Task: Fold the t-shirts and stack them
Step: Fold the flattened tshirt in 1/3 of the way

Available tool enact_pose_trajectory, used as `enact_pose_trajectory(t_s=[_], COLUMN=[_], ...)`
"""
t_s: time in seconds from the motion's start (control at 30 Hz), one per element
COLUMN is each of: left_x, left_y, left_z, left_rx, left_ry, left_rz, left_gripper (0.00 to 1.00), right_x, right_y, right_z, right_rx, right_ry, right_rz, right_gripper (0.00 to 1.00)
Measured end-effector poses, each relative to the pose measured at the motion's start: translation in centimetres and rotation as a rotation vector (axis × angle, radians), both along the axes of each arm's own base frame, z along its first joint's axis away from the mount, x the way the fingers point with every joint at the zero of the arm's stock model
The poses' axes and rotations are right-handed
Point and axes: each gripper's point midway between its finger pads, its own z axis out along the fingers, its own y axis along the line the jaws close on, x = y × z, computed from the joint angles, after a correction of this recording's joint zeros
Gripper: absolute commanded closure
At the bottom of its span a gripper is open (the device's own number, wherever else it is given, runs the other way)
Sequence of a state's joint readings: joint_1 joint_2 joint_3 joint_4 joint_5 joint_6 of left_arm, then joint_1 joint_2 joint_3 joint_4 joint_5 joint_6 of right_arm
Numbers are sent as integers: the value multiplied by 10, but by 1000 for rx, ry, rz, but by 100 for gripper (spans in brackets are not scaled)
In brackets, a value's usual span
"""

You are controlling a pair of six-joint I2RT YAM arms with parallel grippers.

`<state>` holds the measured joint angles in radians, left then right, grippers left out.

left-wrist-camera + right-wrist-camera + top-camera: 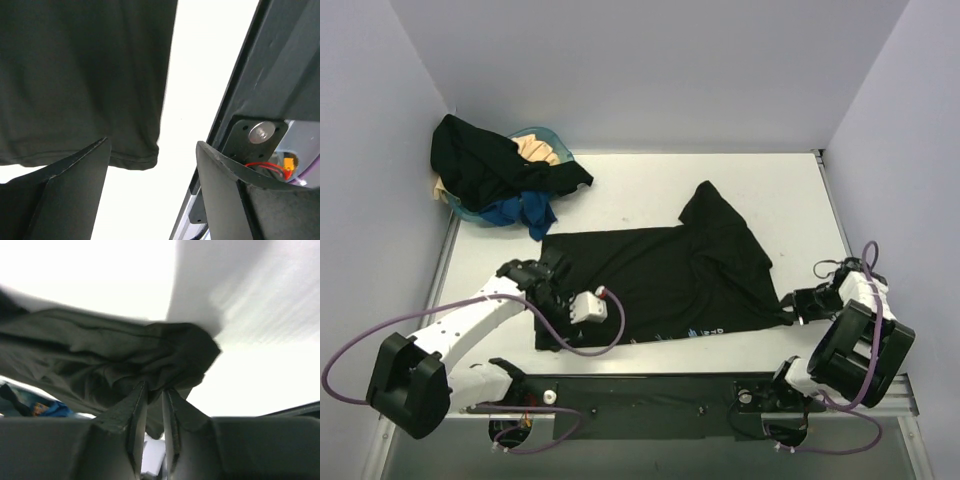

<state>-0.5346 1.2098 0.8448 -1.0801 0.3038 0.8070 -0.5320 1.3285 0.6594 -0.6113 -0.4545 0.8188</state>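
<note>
The black t-shirt point(660, 285) lies spread flat mid-table point(720, 180). Its long axis runs left to right, parallel to the near edge. The shirt's near left hem corner sits just ahead of the left gripper point(152, 145), whose jaws stand wide apart and grasp nothing. At the shirt's near right corner, the right gripper point(154, 387) has its jaws pinched on a bunched fold of cloth. The free left end lies nearest the left arm, which likely takes it next. The other shirts point(480, 165) are heaped on the basket point(552, 140), far left.
</note>
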Motion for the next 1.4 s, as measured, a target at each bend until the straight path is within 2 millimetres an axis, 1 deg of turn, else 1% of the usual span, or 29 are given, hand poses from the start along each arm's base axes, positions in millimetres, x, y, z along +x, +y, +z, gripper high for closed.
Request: enact_pose_trajectory(t_s=[0.03, 0.1, 0.17, 0.23, 0.27, 0.3, 0.33, 0.37, 0.4, 0.47, 0.53, 0.7, 0.77, 0.93, 0.97, 1.0, 1.03, 1.1, 1.17, 1.27, 1.33, 1.4], left_x=[-8, -16, -14, -11, -10, -10, -8, -3, 0, 5, 6, 7, 7, 8, 7, 7, 6, 4, 1, -3, -2, 5], left_y=[9, 22, 30, 34, 35, 36, 36, 35, 32, 29, 29, 33, 35, 35, 34, 34, 33, 31, 30, 29, 26, 24], left_z=[-11, -28, -41, -52, -56, -61, -65, -64, -65, -64, -64, -63, -62, -54, -53, -52, -52, -51, -50, -42, -31, -17], left_rx=[26, 64, 93, 110, 113, 118, 128, 127, 126, 127, 141, 174, 180, 188, 189, 191, 193, 203, 214, 224, 215, 191], left_ry=[8, -4, -38, -68, -77, -87, -107, -130, -145, -172, -184, -198, -197, -194, -194, -196, -194, -187, -173, -137, -121, -111], left_rz=[-19, -42, -58, -71, -75, -82, -91, -91, -93, -104, -123, -142, -154, -197, -206, -220, -235, -276, -298, -304, -301, -276], left_gripper=[20, 20, 21, 28, 42, 50, 66, 78, 100, 100, 100, 100, 100, 100, 100, 96, 70, 44, 37, 36, 36, 36], right_x=[-4, -14, -22, -27, -30, -33, -36, -39, -43, -48, -51, -61, -68, -91, -94, -98, -100, -105, -108, -104, -94, -74], right_y=[-2, -5, -7, -9, -9, -10, -10, -11, -11, -13, -18, -41, -47, -45, -45, -45, -45, -47, -50, -61, -76, -99], right_z=[-4, -11, -15, -16, -16, -16, -14, -14, -11, -7, -3, 11, 15, 18, 18, 18, 17, 16, 16, 18, 23, 33], right_rx=[8, 30, 53, 70, 78, 83, 92, 99, 114, 140, 152, 163, 169, 207, 212, 213, 212, 205, 199, 170, 119, 14], right_ry=[12, 45, 73, 88, 97, 102, 112, 120, 136, 162, 181, 234, 262, 364, 383, 402, 417, 447, 460, 457, 432, 385], right_rz=[-27, -78, -119, -145, -157, -161, -167, -171, -173, -170, -156, -115, -84, -11, -2, 4, 9, 19, 32, 37, 29, 41], right_gripper=[100, 100, 100, 100, 100, 100, 100, 100, 100, 100, 100, 100, 100, 100, 99, 89, 70, 64, 58, 57, 56, 55])
